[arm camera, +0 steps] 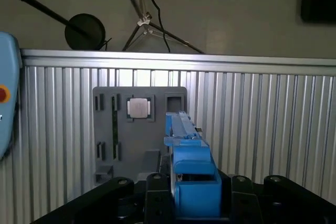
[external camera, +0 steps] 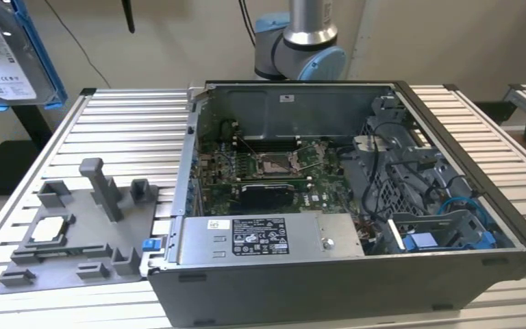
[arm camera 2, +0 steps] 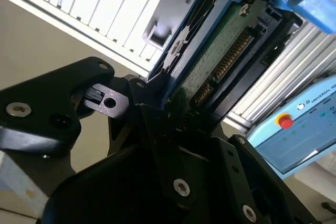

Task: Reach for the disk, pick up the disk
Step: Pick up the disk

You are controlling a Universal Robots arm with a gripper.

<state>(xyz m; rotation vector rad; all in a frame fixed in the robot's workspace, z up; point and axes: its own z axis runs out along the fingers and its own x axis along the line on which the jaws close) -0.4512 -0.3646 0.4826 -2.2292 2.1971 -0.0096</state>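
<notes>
The gripper [arm camera 2: 176,129] is pinching the disk [arm camera 2: 220,51] tight by one end. The disk is up in the air, high over the grey tray [arm camera: 105,129] with its little silver chip [arm camera: 139,108]. Farther off, the open computer case [external camera: 336,295] sits on the table [external camera: 126,116].

Up over the grey tray, on the exterior view's left, the disk [external camera: 7,62] is cut by the picture's edge, so its top and one long side are lost. In the second wrist view my jaws, clamped on it, cover the near end of its green board [arm camera 2: 220,51]. In the first wrist view it stands edge-on, so its label is hidden. Behind the case my arm [external camera: 304,27] is cut off above the joint.
</notes>
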